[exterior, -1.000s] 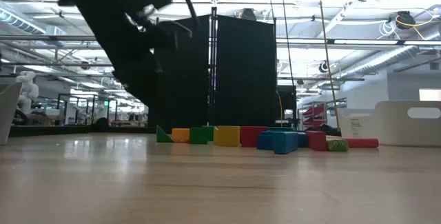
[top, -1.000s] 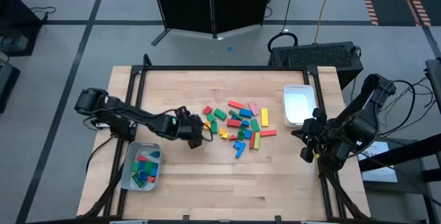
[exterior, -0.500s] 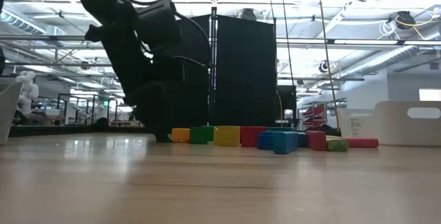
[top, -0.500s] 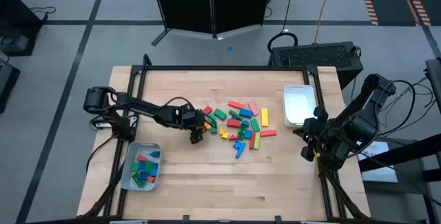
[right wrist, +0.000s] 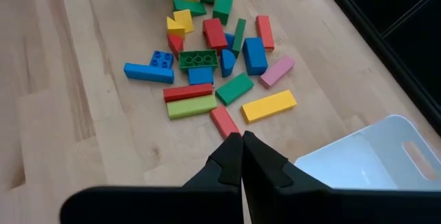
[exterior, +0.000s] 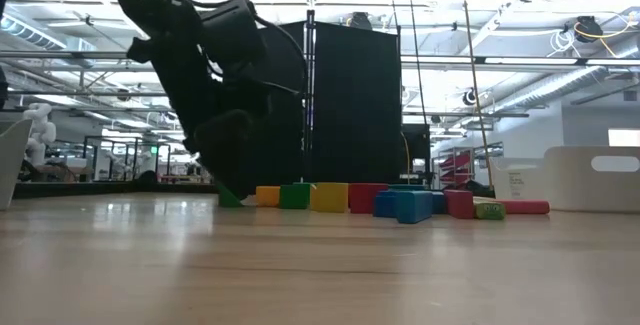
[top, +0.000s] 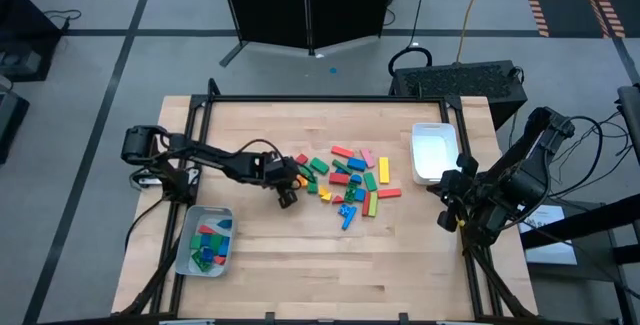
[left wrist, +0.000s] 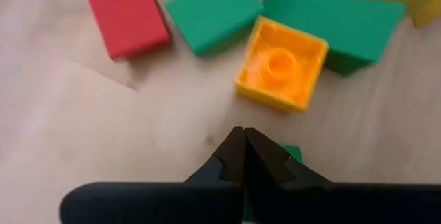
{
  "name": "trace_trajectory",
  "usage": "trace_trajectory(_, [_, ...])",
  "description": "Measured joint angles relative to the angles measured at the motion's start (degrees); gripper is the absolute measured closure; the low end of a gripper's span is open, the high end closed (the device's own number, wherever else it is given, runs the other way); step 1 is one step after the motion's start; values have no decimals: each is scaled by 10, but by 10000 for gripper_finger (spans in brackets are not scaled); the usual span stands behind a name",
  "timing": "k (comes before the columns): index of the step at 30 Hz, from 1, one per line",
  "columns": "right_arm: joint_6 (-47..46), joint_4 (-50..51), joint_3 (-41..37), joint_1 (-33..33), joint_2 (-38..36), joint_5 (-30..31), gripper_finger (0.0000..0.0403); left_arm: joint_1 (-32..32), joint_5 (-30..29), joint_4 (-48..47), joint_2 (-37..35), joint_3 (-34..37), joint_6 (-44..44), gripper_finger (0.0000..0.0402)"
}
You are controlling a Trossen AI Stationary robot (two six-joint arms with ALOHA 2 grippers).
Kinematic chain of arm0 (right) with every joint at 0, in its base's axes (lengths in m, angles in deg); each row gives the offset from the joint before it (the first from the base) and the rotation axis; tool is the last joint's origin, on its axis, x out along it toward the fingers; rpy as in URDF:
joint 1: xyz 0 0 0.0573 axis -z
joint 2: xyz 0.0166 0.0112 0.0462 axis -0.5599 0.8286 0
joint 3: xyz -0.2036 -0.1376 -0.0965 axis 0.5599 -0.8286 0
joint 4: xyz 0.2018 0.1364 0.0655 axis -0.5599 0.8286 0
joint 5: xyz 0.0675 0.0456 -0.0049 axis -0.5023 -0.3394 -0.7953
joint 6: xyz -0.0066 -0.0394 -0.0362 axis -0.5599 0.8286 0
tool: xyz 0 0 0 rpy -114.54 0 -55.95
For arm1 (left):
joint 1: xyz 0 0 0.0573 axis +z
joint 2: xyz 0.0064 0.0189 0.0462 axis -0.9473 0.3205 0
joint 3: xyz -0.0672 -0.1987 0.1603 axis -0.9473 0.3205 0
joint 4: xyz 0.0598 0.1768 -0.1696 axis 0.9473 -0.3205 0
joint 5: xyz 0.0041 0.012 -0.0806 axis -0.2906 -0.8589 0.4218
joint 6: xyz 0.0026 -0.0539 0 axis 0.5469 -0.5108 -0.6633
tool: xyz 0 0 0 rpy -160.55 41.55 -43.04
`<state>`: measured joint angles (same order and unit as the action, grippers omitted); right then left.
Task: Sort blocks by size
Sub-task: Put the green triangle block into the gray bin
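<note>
The blocks lie in a loose pile of red, green, blue, yellow, orange and pink pieces at mid-table, also seen in the right wrist view. My left gripper is shut and stands low on the table at the pile's left edge. In its wrist view its closed tips point down in front of an orange block, a red one and green ones. A small green piece peeks out beside one finger. My right gripper waits shut, raised at the table's right edge. My left gripper's fingertips meet with nothing showing between them, slanting down onto the table. The small green piece lies right beside one finger; whether the finger touches it, I cannot tell.
A white tray stands at the right of the pile. A grey tray holding several blocks stands at the near left. Bare wood lies in front of the pile and along the near edge.
My left gripper has come down from above to the table at the pile's left edge, tipping steeper, and then has shut. The blocks have stayed where they were, except that the small green piece at the left end and the orange block beside it have shifted slightly.
</note>
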<state>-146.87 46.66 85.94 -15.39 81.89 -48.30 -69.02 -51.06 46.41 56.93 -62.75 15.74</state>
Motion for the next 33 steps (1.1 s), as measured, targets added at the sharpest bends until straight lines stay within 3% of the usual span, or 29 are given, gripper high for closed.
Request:
trace_trajectory(12, [-2,-11,0,0,0,3,403,-56,-2,-8,-82,1,-89,400])
trace_trajectory(18, [-2,-32,0,0,0,5,403,-82,-23,-52,-123,0,-65,394])
trace_trajectory(22, [-2,-45,0,0,0,5,403,-77,-15,-106,-113,1,-57,358])
trace_trajectory(33, [-17,-54,0,0,0,6,372,-75,-9,-93,-101,1,-16,213])
